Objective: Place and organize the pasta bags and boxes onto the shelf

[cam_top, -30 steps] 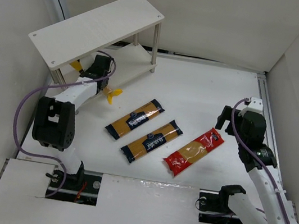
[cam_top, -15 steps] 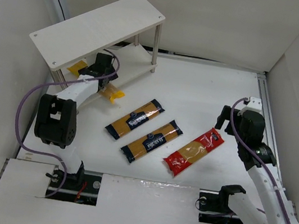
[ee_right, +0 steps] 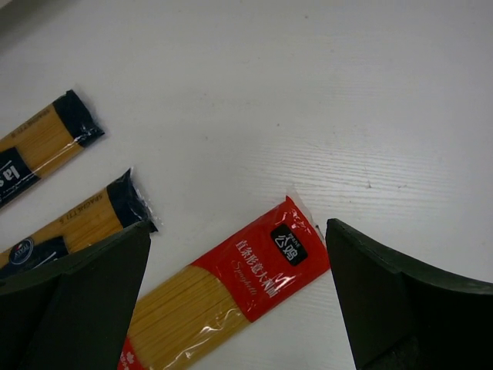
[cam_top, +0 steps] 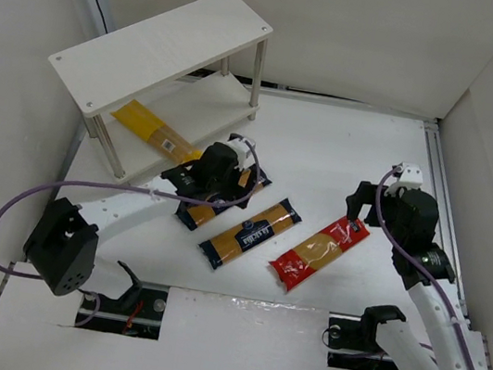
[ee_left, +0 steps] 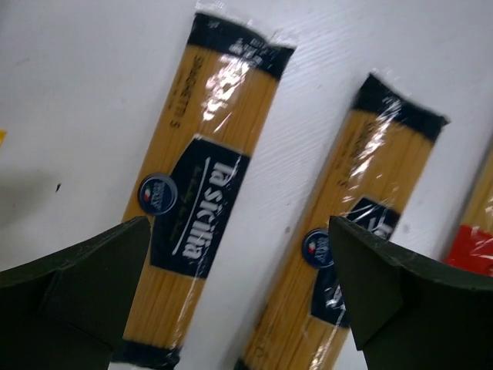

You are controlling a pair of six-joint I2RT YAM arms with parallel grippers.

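A plain yellow pack lies on the lower tier of the white shelf. Two orange-yellow packs with navy ends lie side by side on the table: one is partly under my left gripper, the other is just right of it. My left gripper hovers over them, open and empty. The red pack lies further right. My right gripper hangs open above its upper end, holding nothing.
White walls close in the table on the left, back and right. A metal rail runs along the right side. The left arm's purple cable loops out near the left wall. The shelf's thin legs stand at the back left.
My left gripper opened and let go of the yellow pack on the shelf's lower tier, then swung right and nearer, over the navy-ended packs. The right gripper edged toward the red pack.
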